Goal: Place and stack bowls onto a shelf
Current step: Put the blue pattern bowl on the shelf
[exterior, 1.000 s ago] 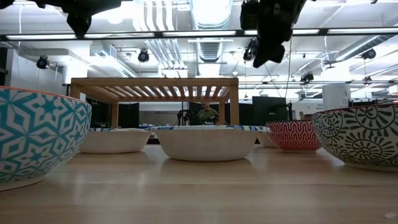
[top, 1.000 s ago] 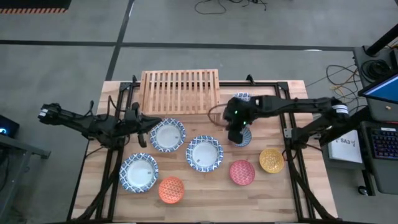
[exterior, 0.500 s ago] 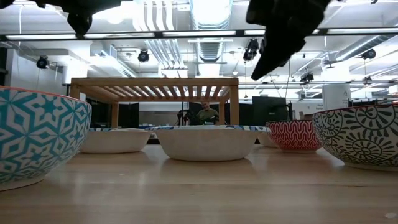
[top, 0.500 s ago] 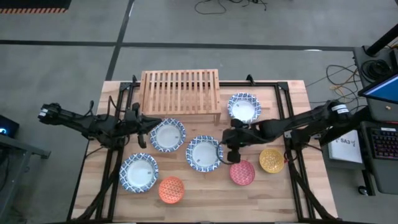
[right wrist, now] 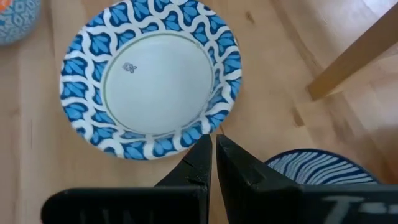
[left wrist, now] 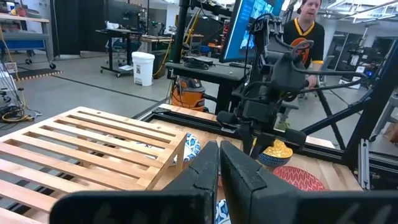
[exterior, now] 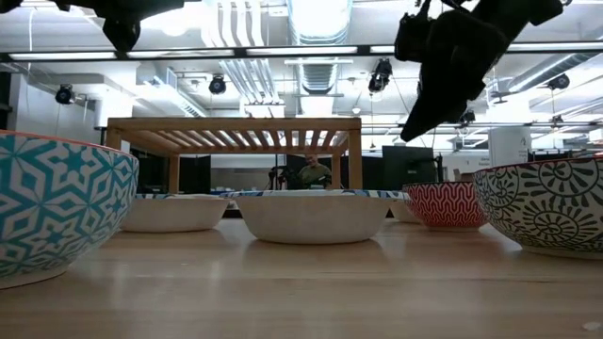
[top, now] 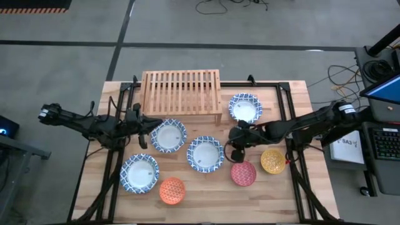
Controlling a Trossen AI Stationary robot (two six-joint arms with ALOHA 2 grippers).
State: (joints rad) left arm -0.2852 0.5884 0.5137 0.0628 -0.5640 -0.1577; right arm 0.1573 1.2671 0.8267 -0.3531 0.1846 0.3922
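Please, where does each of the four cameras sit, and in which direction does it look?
High: above the table, looking straight down at it and the shelf; both arms show.
Low: at tabletop height, facing the shelf; both arms hang in from above.
Left wrist: on the left arm, facing the right arm past the shelf; the shut left pincer shows.
Right wrist: on the right arm, looking down on a wide bowl; the shut right pincer shows.
Shared: high and right wrist both show that wide bowl.

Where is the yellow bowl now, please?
In the high view, the yellow bowl sits on the table's right side, right of the red bowl, with the right gripper above the table to its left.
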